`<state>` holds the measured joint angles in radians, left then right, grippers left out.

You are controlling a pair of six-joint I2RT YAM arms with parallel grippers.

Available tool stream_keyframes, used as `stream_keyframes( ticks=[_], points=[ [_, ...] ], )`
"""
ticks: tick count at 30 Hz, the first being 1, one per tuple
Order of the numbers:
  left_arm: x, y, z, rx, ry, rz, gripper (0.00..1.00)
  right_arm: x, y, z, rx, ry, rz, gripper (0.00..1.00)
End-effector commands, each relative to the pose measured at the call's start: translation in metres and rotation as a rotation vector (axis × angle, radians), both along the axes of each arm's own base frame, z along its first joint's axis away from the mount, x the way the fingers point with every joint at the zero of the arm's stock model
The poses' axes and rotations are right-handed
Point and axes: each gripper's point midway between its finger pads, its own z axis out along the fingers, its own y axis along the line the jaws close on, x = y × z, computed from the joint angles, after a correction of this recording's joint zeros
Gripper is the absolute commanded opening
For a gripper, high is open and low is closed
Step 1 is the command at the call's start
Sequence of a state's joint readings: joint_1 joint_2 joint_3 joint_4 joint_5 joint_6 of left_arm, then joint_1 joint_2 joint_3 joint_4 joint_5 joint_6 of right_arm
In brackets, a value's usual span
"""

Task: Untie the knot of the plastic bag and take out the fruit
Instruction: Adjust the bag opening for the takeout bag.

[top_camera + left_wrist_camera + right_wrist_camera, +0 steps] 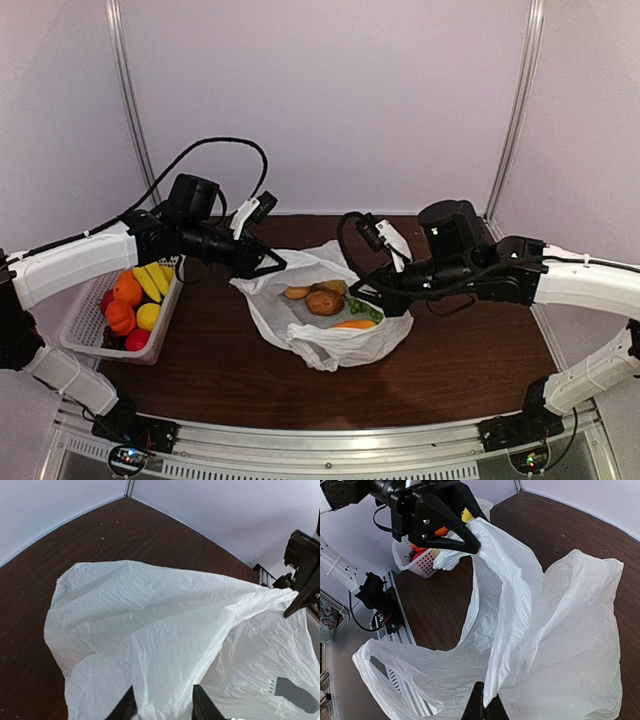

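1. No knot shows in any view. The plastic bag (330, 345) lies mid-frame on the table (460, 350) with its mouth spread open, so count the untying as done.
2. Your right gripper (482, 704), on the bag's right rim in the top view, has its jaws closed tight on a fold of the film.
3. Your left gripper (162, 702) is at the bag's upper-left rim. Its jaws stand partway apart with film between them. The wrist view shows the tips, but you cannot tell whether they really pinch.
4. The fruit is still to come out. A brown kiwi (324, 302), an orange mango (352, 324) and a green piece (363, 308) lie inside the open bag.
5. The basket (80, 335) at left frame holds bananas (152, 280) and other fruit.
6. Both grippers are busy at the rim, so one probably has to let go before it can reach in.
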<state>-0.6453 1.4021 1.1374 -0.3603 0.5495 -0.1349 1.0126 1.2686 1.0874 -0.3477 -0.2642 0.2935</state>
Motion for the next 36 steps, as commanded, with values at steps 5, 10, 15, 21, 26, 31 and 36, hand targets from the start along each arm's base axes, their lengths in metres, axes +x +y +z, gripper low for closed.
stream_keyframes(
  ticks=[5, 10, 15, 21, 26, 31, 36],
  points=[
    [-0.003, 0.000, 0.021, -0.049, -0.046, 0.002, 0.00, 0.031, -0.016, 0.014, -0.040, -0.083, -0.186, 0.00],
    [-0.005, 0.003, 0.042, -0.102, -0.050, 0.033, 0.00, 0.056, -0.030, 0.029, -0.043, -0.121, -0.300, 0.00],
    [-0.011, 0.007, 0.066, -0.175, -0.060, 0.067, 0.00, 0.088, -0.037, 0.051, -0.025, -0.164, -0.367, 0.00],
    [-0.025, 0.009, 0.080, -0.245, -0.045, 0.103, 0.00, 0.117, -0.020, 0.075, -0.037, -0.219, -0.352, 0.00],
    [-0.027, 0.023, 0.055, -0.251, -0.003, 0.196, 0.00, 0.124, -0.007, 0.074, -0.036, -0.211, -0.336, 0.00],
    [-0.033, 0.033, 0.031, -0.260, 0.040, 0.245, 0.00, 0.114, -0.014, 0.088, -0.016, -0.200, -0.339, 0.51],
    [-0.037, 0.041, 0.028, -0.275, 0.043, 0.270, 0.00, 0.081, -0.020, 0.119, 0.033, -0.218, -0.304, 0.68]
  ],
)
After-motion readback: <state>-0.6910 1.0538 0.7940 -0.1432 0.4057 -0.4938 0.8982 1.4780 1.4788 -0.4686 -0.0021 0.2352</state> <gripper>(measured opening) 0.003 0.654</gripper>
